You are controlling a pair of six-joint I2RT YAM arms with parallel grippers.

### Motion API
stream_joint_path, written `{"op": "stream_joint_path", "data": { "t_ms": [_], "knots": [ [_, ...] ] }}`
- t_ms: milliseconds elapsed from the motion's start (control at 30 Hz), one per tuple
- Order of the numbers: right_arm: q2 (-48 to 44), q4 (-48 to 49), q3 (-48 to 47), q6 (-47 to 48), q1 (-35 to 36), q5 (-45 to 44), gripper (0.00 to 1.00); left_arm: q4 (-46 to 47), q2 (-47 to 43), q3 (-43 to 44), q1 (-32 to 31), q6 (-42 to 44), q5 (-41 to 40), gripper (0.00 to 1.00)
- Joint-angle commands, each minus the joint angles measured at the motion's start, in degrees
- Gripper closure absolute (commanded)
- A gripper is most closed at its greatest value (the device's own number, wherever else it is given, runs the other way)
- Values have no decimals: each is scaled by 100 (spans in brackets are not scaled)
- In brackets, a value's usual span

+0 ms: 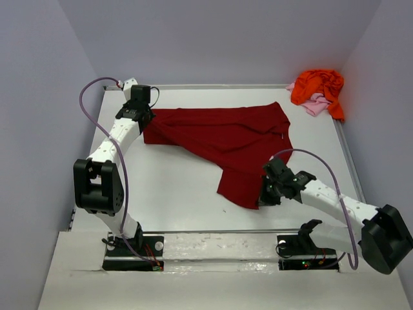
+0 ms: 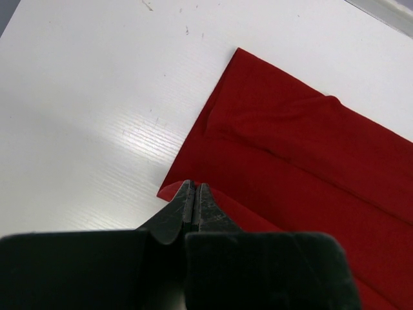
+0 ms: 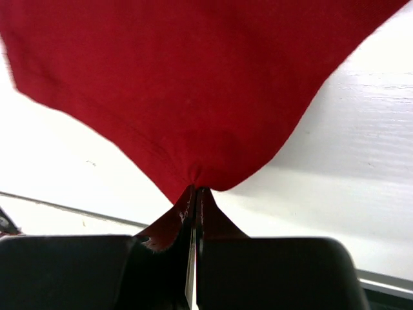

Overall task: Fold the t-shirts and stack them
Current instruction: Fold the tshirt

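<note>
The dark red t-shirt (image 1: 222, 135) lies spread across the middle of the white table. My left gripper (image 1: 144, 120) is shut on its near left corner, which shows in the left wrist view (image 2: 310, 161) with the jaws closed at the cloth edge (image 2: 193, 194). My right gripper (image 1: 266, 196) is shut on the shirt's near right corner and lifts it; the cloth (image 3: 193, 84) hangs from the closed jaws (image 3: 195, 194). The orange t-shirt (image 1: 317, 87) lies crumpled at the far right corner on top of the pale pink t-shirt (image 1: 315, 105).
The table (image 1: 174, 187) has a raised metal rim along its far and right edges (image 1: 348, 155). Grey walls close in on three sides. The arm bases (image 1: 132, 248) sit at the near edge.
</note>
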State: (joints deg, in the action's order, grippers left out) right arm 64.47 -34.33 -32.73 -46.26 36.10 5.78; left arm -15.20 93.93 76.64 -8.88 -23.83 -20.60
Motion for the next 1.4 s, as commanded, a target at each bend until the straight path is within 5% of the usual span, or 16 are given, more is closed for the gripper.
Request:
{"op": "stream_joint_path", "data": {
  "t_ms": [0, 167, 733, 1067, 1367],
  "knots": [
    [-478, -495, -540, 196, 55, -856, 100, 193, -217, -17, 45, 19, -85, 100],
    [-726, -690, -1102, 364, 55, -2859, 100, 210, -226, -96, 36, 37, -102, 100],
    [1507, 58, -3063, 653, -286, -5446, 100, 202, -209, -176, -70, 98, -278, 100],
    [1033, 391, -2967, 1180, -1622, -5211, 100, 210, -165, -149, -69, 107, -348, 100],
    [1612, 751, -3257, 1637, -1755, -4877, 100, 254, -130, -150, -70, 98, -261, 100]
  ]
}}
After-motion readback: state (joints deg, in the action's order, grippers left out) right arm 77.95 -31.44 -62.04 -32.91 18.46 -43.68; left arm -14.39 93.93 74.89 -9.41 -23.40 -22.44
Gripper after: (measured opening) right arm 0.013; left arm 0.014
